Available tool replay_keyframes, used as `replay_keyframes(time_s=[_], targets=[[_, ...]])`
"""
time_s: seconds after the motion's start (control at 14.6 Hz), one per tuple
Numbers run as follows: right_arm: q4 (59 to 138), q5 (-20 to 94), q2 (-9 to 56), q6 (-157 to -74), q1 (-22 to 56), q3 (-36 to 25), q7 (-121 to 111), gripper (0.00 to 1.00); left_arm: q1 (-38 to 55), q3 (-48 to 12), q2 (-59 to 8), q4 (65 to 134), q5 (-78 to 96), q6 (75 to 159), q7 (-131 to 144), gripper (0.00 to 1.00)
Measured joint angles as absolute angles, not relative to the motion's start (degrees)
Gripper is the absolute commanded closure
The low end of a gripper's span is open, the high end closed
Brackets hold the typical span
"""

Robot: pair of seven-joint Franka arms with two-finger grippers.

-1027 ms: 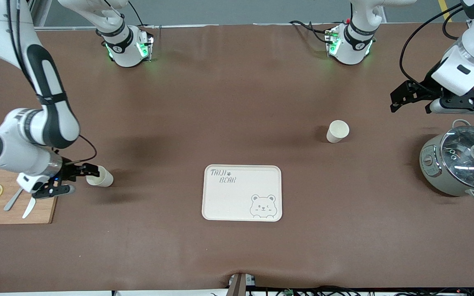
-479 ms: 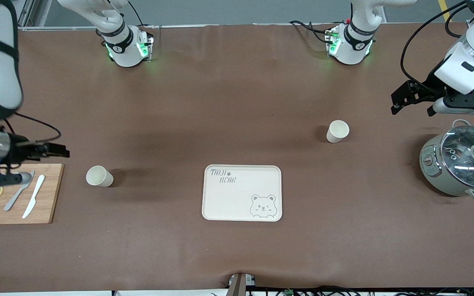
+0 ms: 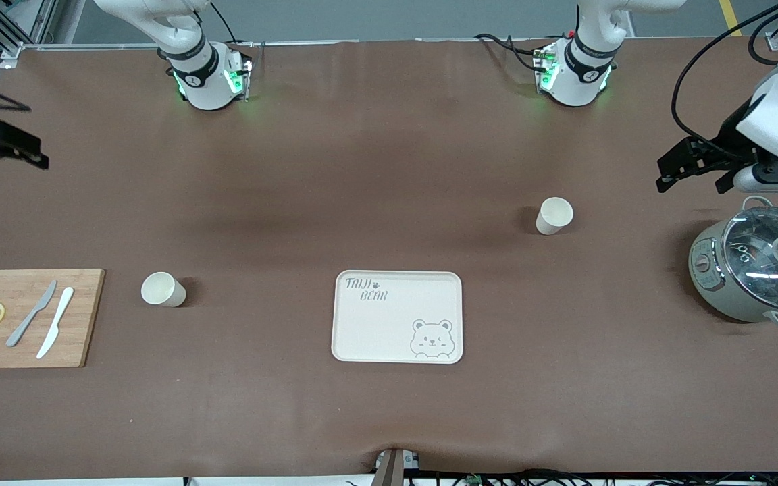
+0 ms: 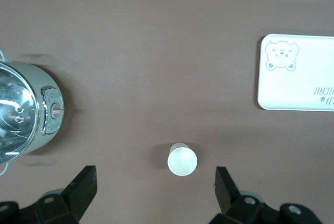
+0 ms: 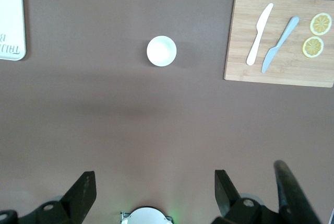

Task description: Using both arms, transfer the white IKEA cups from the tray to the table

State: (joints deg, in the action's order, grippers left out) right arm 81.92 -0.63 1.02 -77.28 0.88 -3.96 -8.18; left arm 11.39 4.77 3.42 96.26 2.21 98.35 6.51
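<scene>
Front view shows both white cups on the table (image 3: 389, 418), clear of the empty tray (image 3: 362, 337): one cup (image 3: 163, 290) at centre-left, the other cup (image 3: 554, 215) right of centre. My left gripper (image 3: 694, 170) and right gripper (image 3: 4, 147) hang open, empty. Such cups look light, stiff, slick; I'd pinch across the wall below the rim.

Right pincer (image 3: 7, 152) risen clear of cup (image 3: 161, 289), left pincer (image 3: 693, 172) drifted outward

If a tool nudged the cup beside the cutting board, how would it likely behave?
The cup looks small and thin-walled, so probably light and easily shoved. It stands upright on its narrower base, so it may tip. Once down, its round tapered shape would likely roll in a curve.
</scene>
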Motion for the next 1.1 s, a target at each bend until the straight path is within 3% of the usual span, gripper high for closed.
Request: replay_keyframes(time_s=[0.27,1.1], targets=[[86.63,-2.38,-3.37,-79.56,0.85,-4.20,-8.11,0.00,8.48,2.30,3.42,96.14,2.21,98.19,5.93,0.00],[86.41,-4.78,-2.94,-83.24,-1.42,-4.57,-7.34,0.00,8.21,1.41,0.75,96.11,0.28,95.35,-4.94,0.00]])
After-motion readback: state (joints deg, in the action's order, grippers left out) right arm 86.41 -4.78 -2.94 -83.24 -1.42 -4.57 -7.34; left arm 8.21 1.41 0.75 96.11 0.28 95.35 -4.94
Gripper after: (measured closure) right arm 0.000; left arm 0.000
